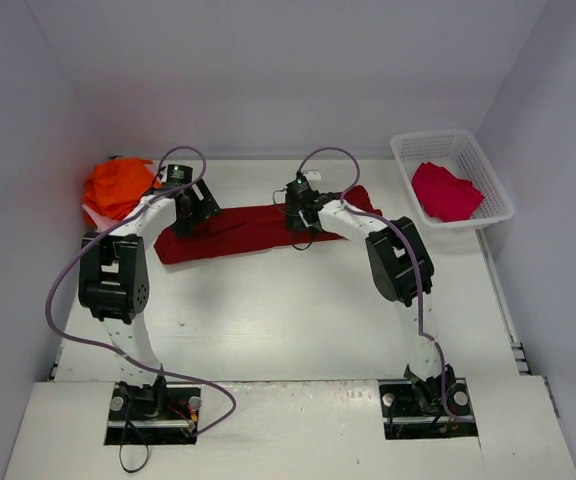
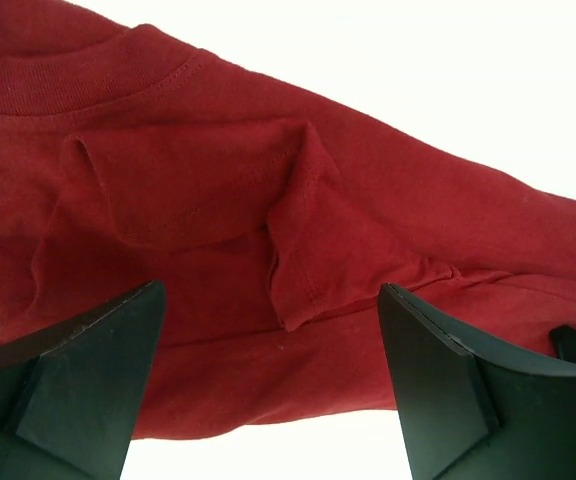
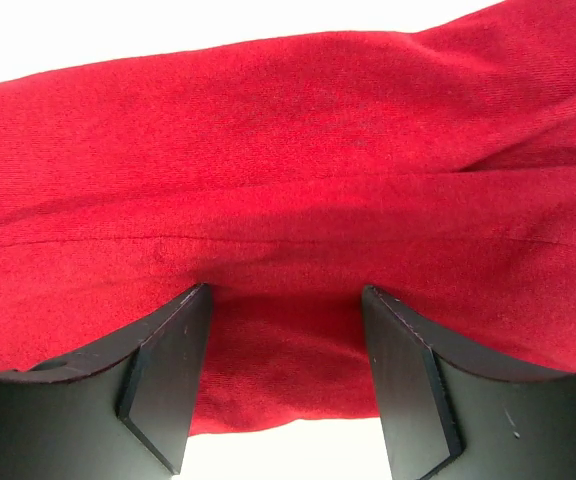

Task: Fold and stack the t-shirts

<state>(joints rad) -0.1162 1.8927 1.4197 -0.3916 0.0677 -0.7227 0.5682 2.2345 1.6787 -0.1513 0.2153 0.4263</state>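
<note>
The white lattice basket sits at the table's far right corner and holds one crumpled crimson t-shirt, lying inside it. Nothing else shows in the basket.

The dark red t-shirt lies on the table as a long folded band running left to right, between the two arms. A heap of bright orange t-shirts sits at the far left, just beside the band's left end.

The top view alone shows this layout; it shows the left gripper over the band's left end and the right gripper over its right part, but not how their jaws stand.

The wrist cameras do better. The left gripper has its fingers wide apart, holding nothing — beneath them the dark red shirt shows its ribbed collar and a sleeve folded inward. The right gripper's fingers stand partly apart with the shirt's near edge filling the gap — whether they pinch it I cannot tell.
</note>
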